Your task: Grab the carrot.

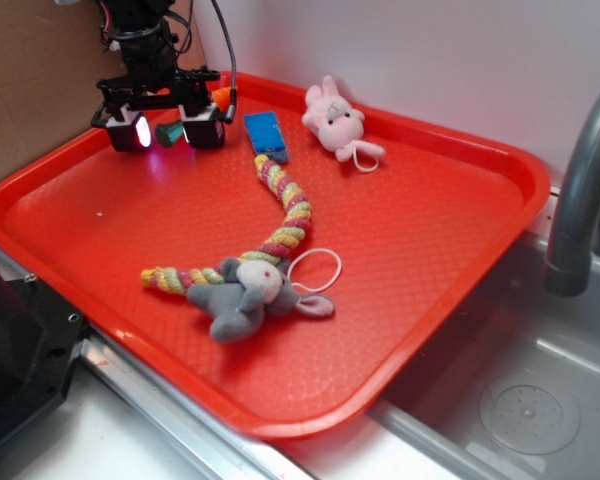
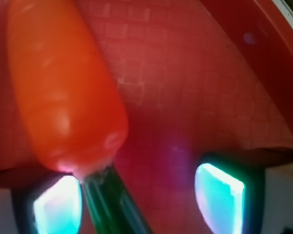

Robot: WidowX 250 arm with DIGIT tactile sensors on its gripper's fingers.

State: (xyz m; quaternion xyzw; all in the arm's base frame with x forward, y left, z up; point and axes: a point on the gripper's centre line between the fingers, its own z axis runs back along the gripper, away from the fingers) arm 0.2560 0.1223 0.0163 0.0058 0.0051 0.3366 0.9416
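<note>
You are looking at the gripper (image 1: 167, 131) sitting low in the upper left of the exterior frame, over the far left corner of the red tray (image 1: 450, 250). Its jaws are standing apart, with a clear gap between the two glowing pads. The carrot (image 1: 220, 97) is lying in that same corner, mostly hidden behind the gripper: you are seeing only a sliver of orange poking out to the right of the fingers, and the dark green stub (image 1: 169, 132) showing in the gap between them.

In the wrist frame, the carrot (image 2: 63, 87) is filling the upper left, its orange body running down toward the lower left pad (image 2: 56, 207), and its green top (image 2: 112, 204) is sitting just beside that pad. The right pad (image 2: 219, 195) is standing well apart from the carrot, with bare tray (image 2: 195, 73) showing between. You cannot tell whether the left pad is touching the stub.

Right of the gripper, a blue block (image 1: 266, 134) is lying near the upper middle, with a pink plush bunny (image 1: 335, 122) beyond it. A multicoloured braided rope (image 1: 280, 215) is curving down from the block to a grey plush (image 1: 245, 297) in the lower middle. A grey faucet (image 1: 580, 190) is standing at the right edge.
</note>
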